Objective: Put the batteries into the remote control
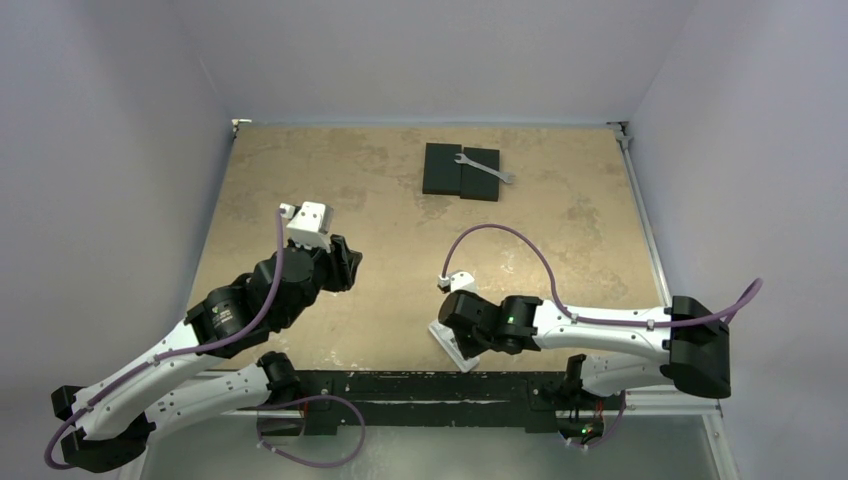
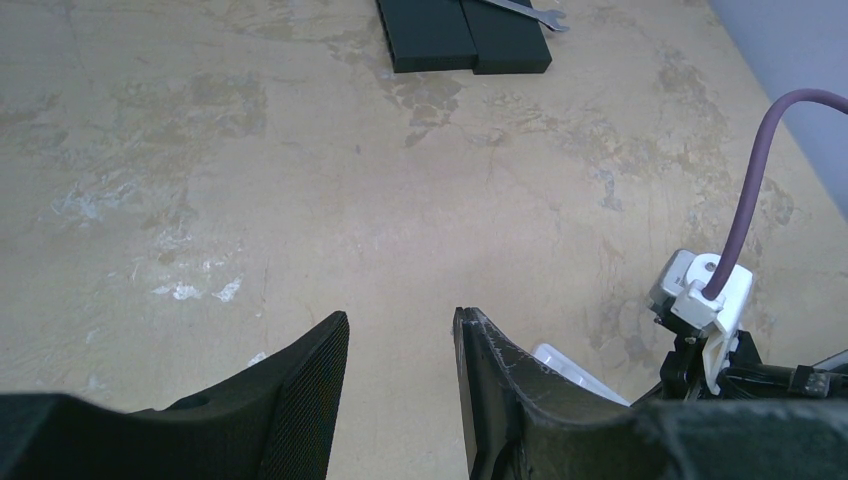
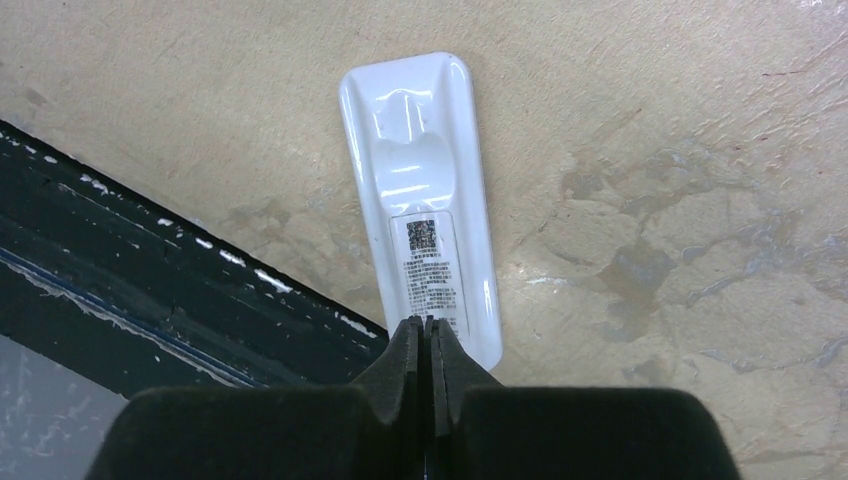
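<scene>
Remote control [image 3: 420, 190] lies back-up on the table [image 3: 650, 150], close to its near edge, label showing. Right claw [image 3: 428, 335] is pinched fully together, its tips over the remote's labelled end. Left claw [image 2: 400, 340] hangs above the table, jaws parted, gripping nothing. At the far side a wrench [image 1: 487, 168] rests on black blocks [image 1: 445, 170].

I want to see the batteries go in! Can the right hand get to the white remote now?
Probably yes. The remote lies back-up just under the right hand, with nothing between them. The hand is shut, so it would need to open to grab.
</scene>
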Controlling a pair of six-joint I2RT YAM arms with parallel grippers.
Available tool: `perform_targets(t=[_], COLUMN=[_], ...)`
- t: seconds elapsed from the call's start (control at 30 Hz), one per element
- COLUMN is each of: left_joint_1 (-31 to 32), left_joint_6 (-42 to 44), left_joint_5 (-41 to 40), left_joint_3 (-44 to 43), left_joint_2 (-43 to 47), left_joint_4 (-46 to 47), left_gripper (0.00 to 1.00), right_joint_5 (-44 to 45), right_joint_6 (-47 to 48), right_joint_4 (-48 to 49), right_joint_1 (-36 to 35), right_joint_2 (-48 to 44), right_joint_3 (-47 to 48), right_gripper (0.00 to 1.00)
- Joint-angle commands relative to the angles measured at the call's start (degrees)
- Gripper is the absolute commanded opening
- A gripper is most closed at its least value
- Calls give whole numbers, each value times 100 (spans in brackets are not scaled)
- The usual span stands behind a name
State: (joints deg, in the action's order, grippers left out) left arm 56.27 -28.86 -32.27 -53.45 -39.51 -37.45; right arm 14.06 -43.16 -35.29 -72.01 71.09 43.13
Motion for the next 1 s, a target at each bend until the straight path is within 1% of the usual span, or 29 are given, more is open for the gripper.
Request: perform_targets(t=[0.0, 0.33, 0.63, 0.83, 0.93, 0.97], left_joint_1=[-37, -42, -50, -62, -72, -78], left_joint_6=[74, 75, 95, 98, 106, 111], left_joint_5=[-80, -71, -26, -12, -6, -1], left_joint_3=[49, 54, 54, 47, 53, 52], left_joint_2=[57, 15, -56, -81, -100, -101], left_joint_4=[53, 58, 82, 94, 98, 105], left_gripper=[43, 43, 43, 43, 43, 43], right_joint_5=[141, 107, -181, -185, -112, -67], right_joint_6=[-96, -90, -11, 52, 83, 87], right_joint_4=[33, 212, 589, 558, 448, 399], right_joint_1=[-33, -33, -33, -33, -33, -33], right_joint_2=[-10, 304, 642, 684, 608, 582], right_joint_3=[14, -87, -264, -182, -102, -51], right_gripper=[0, 0, 0, 0, 4, 8])
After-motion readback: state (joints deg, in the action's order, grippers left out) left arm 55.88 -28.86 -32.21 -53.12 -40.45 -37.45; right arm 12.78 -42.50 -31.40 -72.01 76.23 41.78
